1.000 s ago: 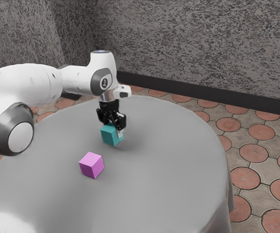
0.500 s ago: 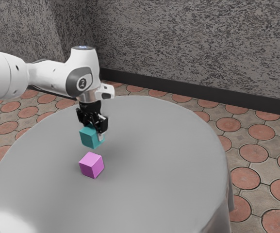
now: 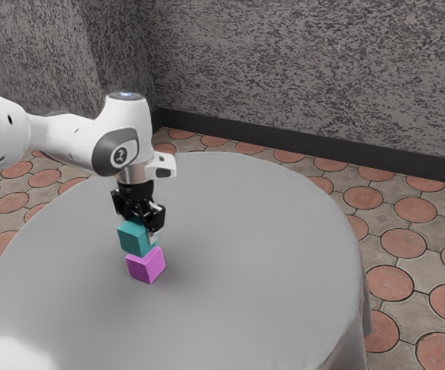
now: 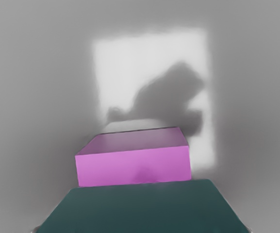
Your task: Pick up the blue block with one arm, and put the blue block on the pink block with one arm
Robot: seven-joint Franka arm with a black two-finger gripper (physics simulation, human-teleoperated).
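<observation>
Exterior view: a white arm reaches in from the exterior view's left over a round table draped in grey cloth. Its black gripper points straight down, fingers pinching the top of the blue block from two sides. The blue block, more teal in shade, hangs right over the pink block, which sits on the cloth. Their edges meet or nearly meet; I cannot tell whether they touch. Behind the table stand a speckled stone wall and a black skirting, with a floor of round terracotta tiles.

Wrist view: the blue block looms large under the hand. Just beyond it lies the pink block, its top face showing. On the table past them, a bright patch carries the gripper's shadow.
</observation>
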